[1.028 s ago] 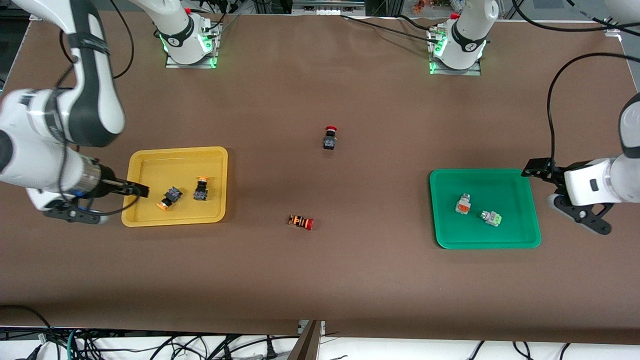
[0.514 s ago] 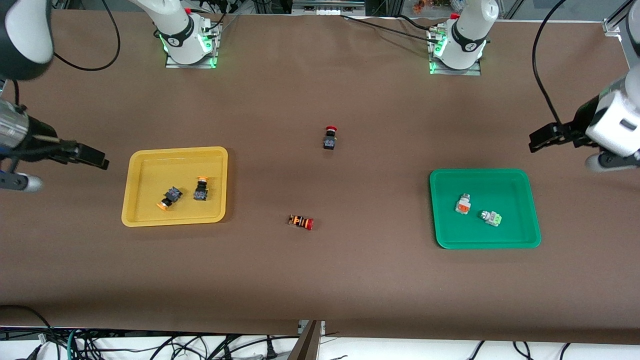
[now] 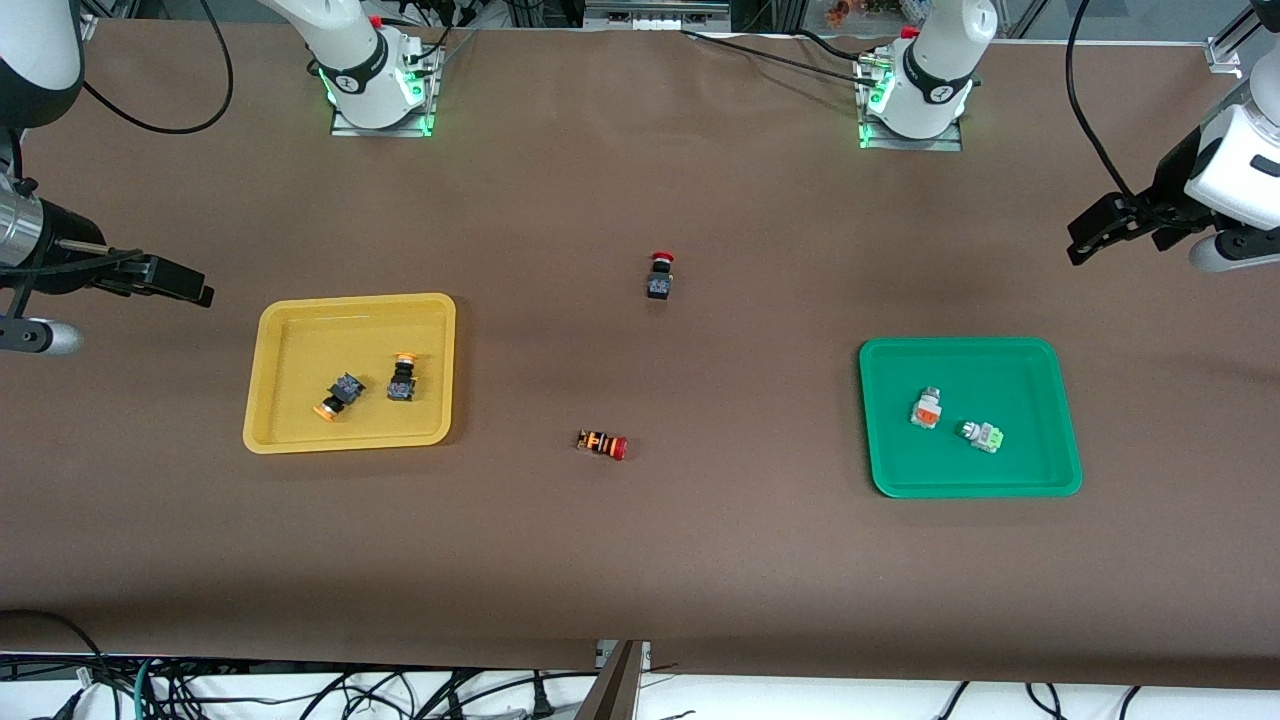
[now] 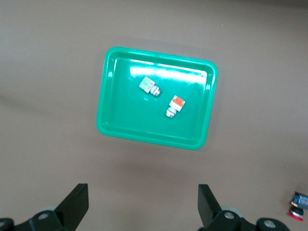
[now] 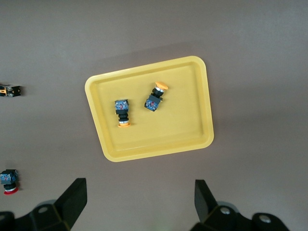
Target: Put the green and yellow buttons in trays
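Both trays loaded; both grippers raised, spread and empty.

The yellow tray [image 3: 300, 320] toward the right arm's end of the table holds two yellow-capped switches [image 3: 337, 396] [image 3: 402, 378] lying close beside each other. The green tray [image 3: 1040, 362] toward the left arm's end holds the orange switch [image 3: 927, 408] and the green switch [image 3: 980, 435], near each other but apart. A red-capped black switch [image 3: 659, 277] and a striped switch [image 3: 602, 443] lie on the bare table [image 3: 700, 560] between the trays. The right gripper [image 3: 190, 288] hangs over the table just outside the yellow tray, jaws apart, holding nothing. The left gripper [image 3: 1088, 230] hangs over the table near the green tray, jaws likewise apart, holding nothing.
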### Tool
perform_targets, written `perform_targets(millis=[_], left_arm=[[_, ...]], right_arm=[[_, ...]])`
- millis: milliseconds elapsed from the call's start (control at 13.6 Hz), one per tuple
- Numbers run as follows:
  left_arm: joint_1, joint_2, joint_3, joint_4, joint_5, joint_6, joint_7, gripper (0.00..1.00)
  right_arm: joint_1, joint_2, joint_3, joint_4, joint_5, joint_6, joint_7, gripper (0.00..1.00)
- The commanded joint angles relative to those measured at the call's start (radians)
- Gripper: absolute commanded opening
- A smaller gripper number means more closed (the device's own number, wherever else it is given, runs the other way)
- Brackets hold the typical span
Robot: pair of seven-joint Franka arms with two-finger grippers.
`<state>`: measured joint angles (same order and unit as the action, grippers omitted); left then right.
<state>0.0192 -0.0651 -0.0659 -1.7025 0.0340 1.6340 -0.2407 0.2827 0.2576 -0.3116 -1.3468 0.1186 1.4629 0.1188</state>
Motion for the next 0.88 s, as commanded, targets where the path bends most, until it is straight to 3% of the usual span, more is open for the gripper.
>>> perform_targets(millis=[0, 73, 220, 588, 808], left_arm=[[-0.007, 0.040, 0.003, 0.072, -0.005, -0.037, 0.001, 1.00], [-0.005, 0.057, 0.001, 0.084, -0.005, -0.039, 0.000, 1.00], [-0.005, 0.060, 0.001, 0.089, -0.005, -0.043, 0.015, 1.00], [-0.005, 0.060, 0.001, 0.089, -0.005, -0.045, 0.031, 1.00], [-0.005, 0.060, 0.001, 0.089, -0.005, -0.045, 0.027, 1.00]], right_arm=[[-0.161, -0.015, 0.176, -0.028, -0.057, 0.025, -0.004, 0.99], [-0.219, -0.017, 0.254, -0.026, -0.103, 0.039, -0.004, 0.99], [-0.284, -0.020, 0.324, -0.026, -0.143, 0.050, -0.002, 0.99], [-0.293, -0.081, 0.332, -0.121, -0.136, 0.265, 0.051, 0.99], [-0.296, -0.098, 0.333, -0.110, -0.145, 0.260, 0.053, 0.99]])
